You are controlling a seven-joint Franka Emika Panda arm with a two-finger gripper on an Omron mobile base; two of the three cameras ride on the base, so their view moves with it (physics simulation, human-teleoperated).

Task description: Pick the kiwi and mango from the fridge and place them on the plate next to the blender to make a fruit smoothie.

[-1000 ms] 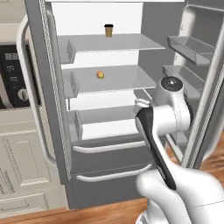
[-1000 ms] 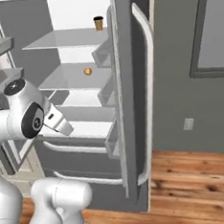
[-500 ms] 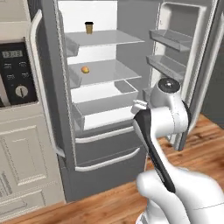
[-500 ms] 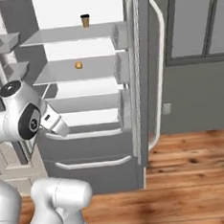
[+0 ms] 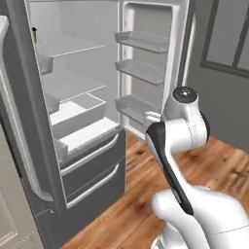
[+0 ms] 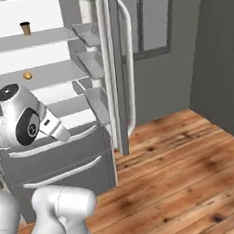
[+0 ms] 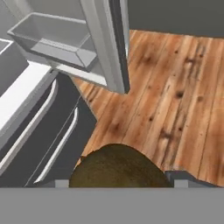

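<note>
End effector [image 7: 118, 183] around kiwi [image 7: 118, 168]

- The left base view sits behind the arm on its left, looking forward and down into the open fridge [image 5: 73, 126] from close by.
- The right base view sits behind on the right, facing the same fridge shelves and the wooden floor [image 6: 183, 163].
- The hand view looks down along the claw, near the fridge drawers and open door [image 7: 107, 43]; all three share that door and floor.
</note>
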